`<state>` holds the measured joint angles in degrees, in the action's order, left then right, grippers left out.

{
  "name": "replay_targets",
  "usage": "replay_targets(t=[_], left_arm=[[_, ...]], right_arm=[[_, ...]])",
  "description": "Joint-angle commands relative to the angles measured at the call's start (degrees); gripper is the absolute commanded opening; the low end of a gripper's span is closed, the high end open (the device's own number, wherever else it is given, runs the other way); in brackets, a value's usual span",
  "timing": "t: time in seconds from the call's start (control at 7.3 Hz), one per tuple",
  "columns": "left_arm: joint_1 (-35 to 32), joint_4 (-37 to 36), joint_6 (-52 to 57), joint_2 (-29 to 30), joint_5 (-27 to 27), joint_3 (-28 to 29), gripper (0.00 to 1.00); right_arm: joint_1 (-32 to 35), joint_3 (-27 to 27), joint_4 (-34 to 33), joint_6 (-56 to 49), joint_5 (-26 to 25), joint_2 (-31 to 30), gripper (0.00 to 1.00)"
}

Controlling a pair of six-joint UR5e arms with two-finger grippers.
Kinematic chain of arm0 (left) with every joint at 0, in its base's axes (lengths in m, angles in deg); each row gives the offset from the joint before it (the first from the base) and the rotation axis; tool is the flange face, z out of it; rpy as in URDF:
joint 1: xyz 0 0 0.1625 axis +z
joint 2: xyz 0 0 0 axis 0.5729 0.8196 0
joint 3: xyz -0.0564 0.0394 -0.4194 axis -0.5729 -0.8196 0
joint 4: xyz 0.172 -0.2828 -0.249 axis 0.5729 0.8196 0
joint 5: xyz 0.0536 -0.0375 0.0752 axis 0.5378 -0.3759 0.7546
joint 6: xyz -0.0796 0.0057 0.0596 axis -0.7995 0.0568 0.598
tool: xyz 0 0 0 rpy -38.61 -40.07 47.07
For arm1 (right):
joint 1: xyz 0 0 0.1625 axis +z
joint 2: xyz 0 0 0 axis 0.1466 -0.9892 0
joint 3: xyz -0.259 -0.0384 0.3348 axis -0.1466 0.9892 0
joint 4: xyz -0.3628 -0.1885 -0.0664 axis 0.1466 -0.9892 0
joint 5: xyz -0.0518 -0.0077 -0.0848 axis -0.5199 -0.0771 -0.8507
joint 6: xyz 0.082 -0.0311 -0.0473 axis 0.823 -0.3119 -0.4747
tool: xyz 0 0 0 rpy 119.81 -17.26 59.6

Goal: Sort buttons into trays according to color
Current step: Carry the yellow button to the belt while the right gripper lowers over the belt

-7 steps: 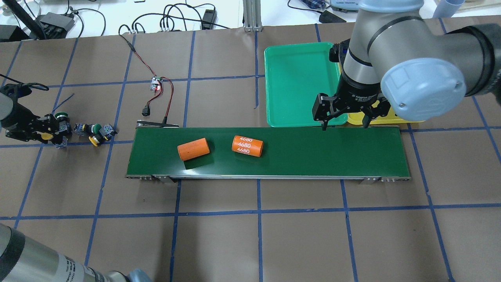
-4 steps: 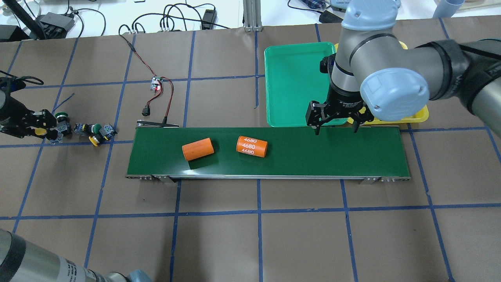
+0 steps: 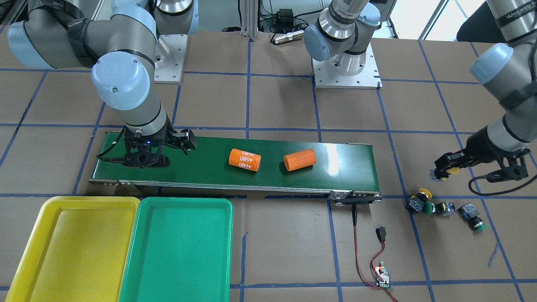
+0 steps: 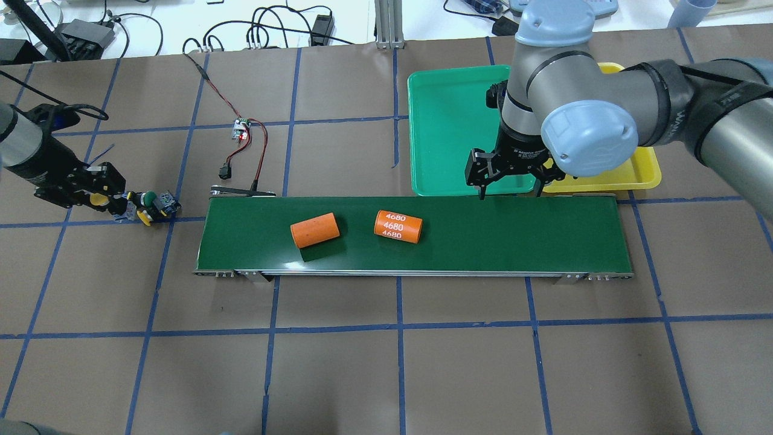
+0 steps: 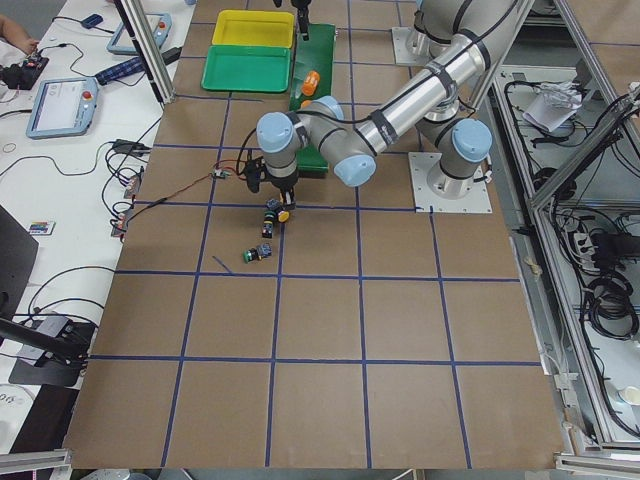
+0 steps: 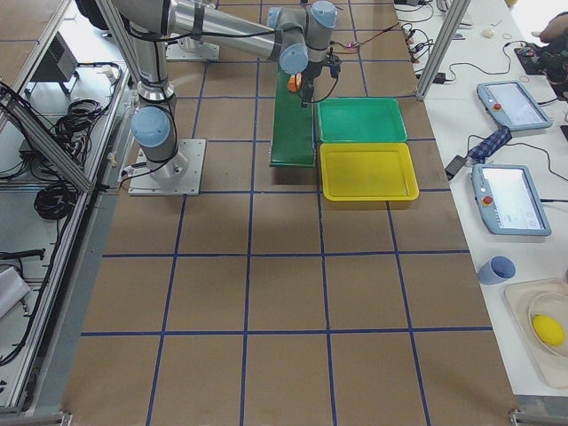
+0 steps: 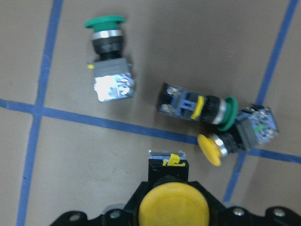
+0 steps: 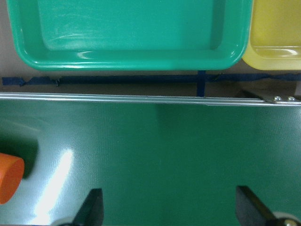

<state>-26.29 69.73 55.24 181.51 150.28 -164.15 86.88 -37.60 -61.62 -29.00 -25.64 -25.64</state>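
- The left gripper hangs well above the brown table at its left end, fingers closed on the held yellow button, whose cap faces the wrist camera
- Three more buttons lie on the table close beside it: a lone green button set apart from the others, and a second green button lying on its side, its cap touching the loose yellow button at a blue tape line
- The right gripper hovers over the far edge of the dark green belt, its jaws spread wide with nothing between them, as the two fingers show from the wrist
- The green tray and the yellow tray sit side by side just beyond the belt's right half, well apart from all four buttons
- Two orange cylinders lie on their sides near the middle of the belt, a plain one and one printed "4680"
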Motion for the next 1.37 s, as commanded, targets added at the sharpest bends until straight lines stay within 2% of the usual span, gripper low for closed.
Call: replay_targets(t=[0.0,0.14,0.27,0.68,0.96,1.1,1.23], left_arm=[[-9.12,1.37,-1.72,-6.33,-3.69,-5.16,0.02],[-12.38,1.28,-1.38,-7.22,-4.50,-6.49,0.02],[-14.24,1.28,-1.11,-7.32,-7.47,-6.67,0.02],[-14.08,1.28,0.47,-4.77,-10.30,-6.85,0.02],[-13.64,0.93,2.14,-2.84,-16.96,-6.94,0.02],[-13.55,1.02,2.06,-2.14,-19.69,-7.20,0.02],[-13.46,1.10,2.14,-1.61,-19.98,-7.46,0.02]], right_arm=[[0.05,0.26,0.50,0.25,0.05,-0.16,1.00],[0.05,0.43,0.32,0.16,-0.65,-0.43,1.00],[0.23,0.17,0.50,0.16,-0.48,-1.04,1.00],[0.58,-0.26,-3.10,-0.63,-0.56,-1.66,1.00],[1.36,-0.97,-3.11,-3.16,0.13,-1.75,1.00],[2.33,-1.23,-3.54,-8.31,-0.30,-1.49,1.00],[2.34,-2.28,-6.07,-16.80,-0.39,-0.79,1.00]])
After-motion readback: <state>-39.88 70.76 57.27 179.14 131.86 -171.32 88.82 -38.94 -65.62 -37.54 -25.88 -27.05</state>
